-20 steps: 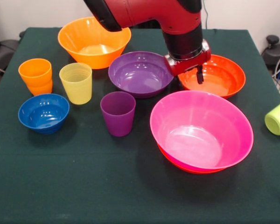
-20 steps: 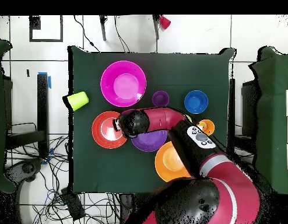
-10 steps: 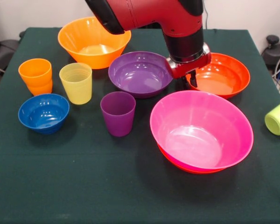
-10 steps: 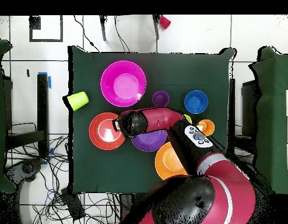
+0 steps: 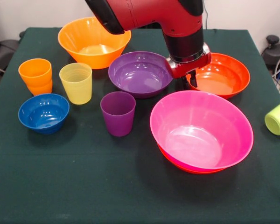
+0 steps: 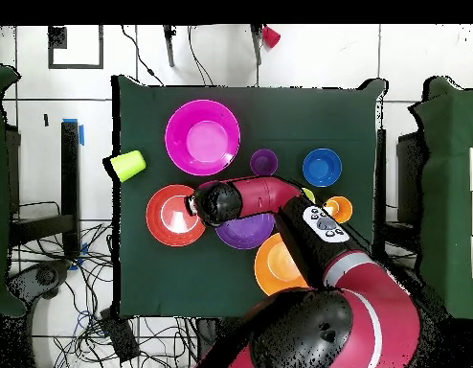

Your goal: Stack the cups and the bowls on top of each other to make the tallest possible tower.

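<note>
The gripper (image 5: 192, 80) is low at the left rim of the red bowl (image 5: 222, 74), beside the purple bowl (image 5: 140, 73); I cannot tell whether it grips the rim or not. Likely it means to lift this bowl; the pink bowl (image 5: 200, 128) nests in another red one, a tower base. 4 cups lie apart: orange (image 5: 35, 75), yellow (image 5: 76, 82), purple (image 5: 117, 112), and green (image 5: 278, 116), tipped.

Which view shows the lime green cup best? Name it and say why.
The overhead view: the lime green cup shows whole, lying on its side near the table's edge, apart from the pink bowl. In the front view the lime green cup is cut off by the picture's right edge, so only part shows.
</note>
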You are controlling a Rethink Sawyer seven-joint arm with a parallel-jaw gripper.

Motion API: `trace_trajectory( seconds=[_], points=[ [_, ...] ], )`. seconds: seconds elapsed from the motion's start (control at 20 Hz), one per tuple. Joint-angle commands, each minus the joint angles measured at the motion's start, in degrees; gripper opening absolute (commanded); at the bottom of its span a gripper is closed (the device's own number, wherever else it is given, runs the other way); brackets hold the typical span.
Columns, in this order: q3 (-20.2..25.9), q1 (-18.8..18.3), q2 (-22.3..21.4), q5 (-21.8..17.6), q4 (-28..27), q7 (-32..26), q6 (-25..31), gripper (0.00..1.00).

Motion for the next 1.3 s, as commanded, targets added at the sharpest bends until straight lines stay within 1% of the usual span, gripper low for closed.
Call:
trace_trajectory(
  seconds=[0.05,0.2,0.3,0.35,0.55,0.75,1.1,1.3],
  points=[
    [-1.4,0.5,2.1,-5.3,-5.6,-1.5,-4.3,0.00],
    [-0.8,0.0,0.3,-4.0,-3.8,-1.2,-2.7,0.00],
    [-0.1,-0.6,-3.1,-2.6,-1.0,-1.1,-0.5,0.00],
    [0.4,-1.1,-5.7,-1.7,0.8,-1.0,0.8,0.00],
    [3.0,-3.2,-11.5,1.3,5.8,-1.4,4.1,0.00],
    [4.6,-4.3,-13.7,3.6,7.1,-1.5,6.6,0.00],
    [6.5,-5.2,-15.7,6.3,6.4,-3.6,11.5,0.00],
    [7.1,-5.3,-17.0,8.0,6.0,-3.2,13.3,0.00]
  ],
)
